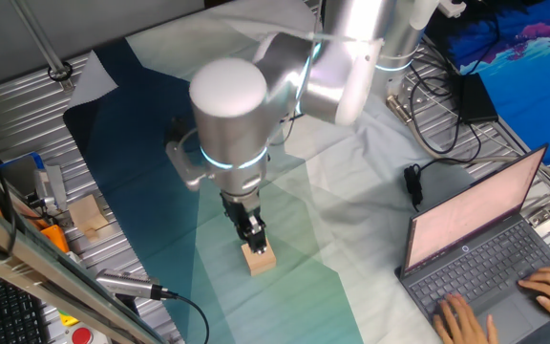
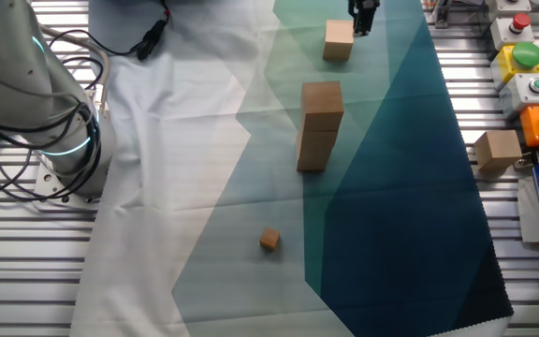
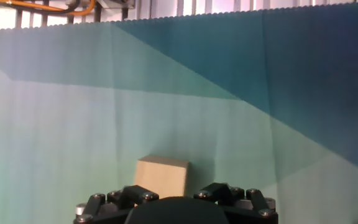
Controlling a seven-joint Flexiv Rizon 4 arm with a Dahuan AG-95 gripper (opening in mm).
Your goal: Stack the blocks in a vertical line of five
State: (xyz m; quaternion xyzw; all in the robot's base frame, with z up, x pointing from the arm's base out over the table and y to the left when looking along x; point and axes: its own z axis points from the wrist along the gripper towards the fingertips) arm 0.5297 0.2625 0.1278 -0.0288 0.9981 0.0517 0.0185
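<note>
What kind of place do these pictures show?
Probably a robotics lab bench: a slotted aluminium table, a silver robot arm over light-tan wooden cubes, and an open grey laptop.

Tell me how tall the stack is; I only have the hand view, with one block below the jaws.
Observer: Three blocks high. The stack stands on the cloth, apart from your block.
Operator: Any other blocks around?
Observer: I see no more full-size ones on the cloth, only a much smaller cube beyond the stack.
Operator: Is the gripper touching my block?
Observer: The gripper hangs close over it; I cannot tell if they touch.
</note>
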